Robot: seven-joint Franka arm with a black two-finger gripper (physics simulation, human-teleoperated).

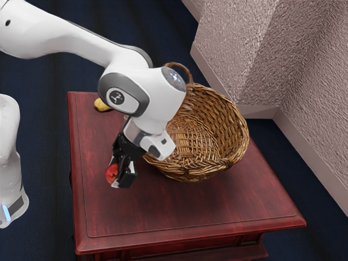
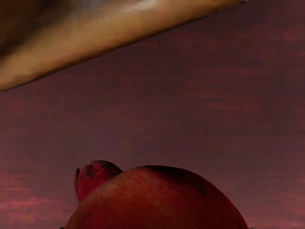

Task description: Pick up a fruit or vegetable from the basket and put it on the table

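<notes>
You have the pomegranate over the table, off to the exterior view's left of the basket and clear of its wicker. Your gripper is closed on it, a finger to either side, and the hand slants down to it. Whether the fruit's underside meets the wood, you can't tell from here. In the wrist view its round red skin sits close under the hand, the crown sticking out at one side, with the reddish wood behind. Beyond it there is a smooth yellow-brown thing, partly cut off; you can't be sure what it is. The basket stands on the table, its handle partly behind your arm. Near the table's far corner at the exterior view's left lies a yellow fruit, partly hidden by the arm.
</notes>
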